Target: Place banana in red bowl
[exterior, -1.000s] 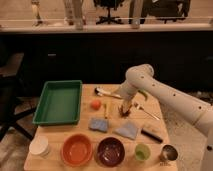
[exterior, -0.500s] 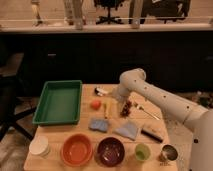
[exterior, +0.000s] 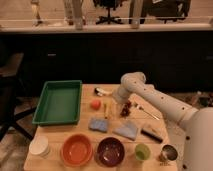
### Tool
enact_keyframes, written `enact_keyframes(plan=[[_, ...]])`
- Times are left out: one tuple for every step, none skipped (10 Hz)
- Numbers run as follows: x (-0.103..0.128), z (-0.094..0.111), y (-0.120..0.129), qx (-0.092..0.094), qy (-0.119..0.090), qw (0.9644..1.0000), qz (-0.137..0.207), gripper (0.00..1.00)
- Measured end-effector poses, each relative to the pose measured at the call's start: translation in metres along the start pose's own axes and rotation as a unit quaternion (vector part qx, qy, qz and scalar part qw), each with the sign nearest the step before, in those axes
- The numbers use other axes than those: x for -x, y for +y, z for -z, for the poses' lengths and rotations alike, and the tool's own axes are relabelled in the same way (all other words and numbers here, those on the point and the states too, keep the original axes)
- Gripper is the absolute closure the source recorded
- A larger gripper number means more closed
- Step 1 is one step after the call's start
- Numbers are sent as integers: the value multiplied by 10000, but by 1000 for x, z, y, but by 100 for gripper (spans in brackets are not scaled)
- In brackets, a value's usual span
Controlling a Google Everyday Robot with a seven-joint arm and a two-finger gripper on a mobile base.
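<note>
Since the earlier frames the arm's elbow has sunk lower and shifted slightly toward the centre of the frame. The gripper [exterior: 125,108] has come down closer to the tabletop. It now sits at the centre of the wooden table [exterior: 165,131], just right of the banana [exterior: 105,109]. The two stand apart, not touching. Whether the gripper is spread or pressed together cannot be told from this view. Nothing is seen held in it.

The banana lies on the table, its length running up and down the frame. A small orange-red round object [exterior: 95,104] rests just to its left. The green tray [exterior: 59,101] occupies the left part of the table.

The red bowl [exterior: 76,149] stands at the lower left of the frame, on the near row of the table. It is well apart from the banana. The dark maroon bowl [exterior: 110,151] stands just beside it on the right. A small green cup [exterior: 143,151] and a metal cup [exterior: 168,152] follow further right. A white cup [exterior: 39,146] stands left of the red bowl.

Two blue cloths [exterior: 98,124] lie between the banana and the bowls. What appears to be a dark brush [exterior: 151,134] lies right of them.
</note>
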Motion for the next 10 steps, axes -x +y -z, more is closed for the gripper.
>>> enact_keyframes(plan=[[1, -6, -1, 61, -51, 10000, 16, 20], [1, -11, -3, 135, -97, 9999, 43, 20], [3, -14, -4, 181, -121, 9997, 68, 20], [5, -18, -6, 229, -146, 9996, 107, 20], [7, -20, -9, 251, -165, 9995, 140, 20], [9, -22, -11, 270, -185, 9993, 165, 20], [10, -24, -13, 287, -195, 9992, 175, 20], [10, -26, -13, 306, -210, 9992, 176, 20], [9, -29, -13, 342, -234, 9990, 169, 20], [8, -31, -11, 361, -249, 9989, 154, 20]])
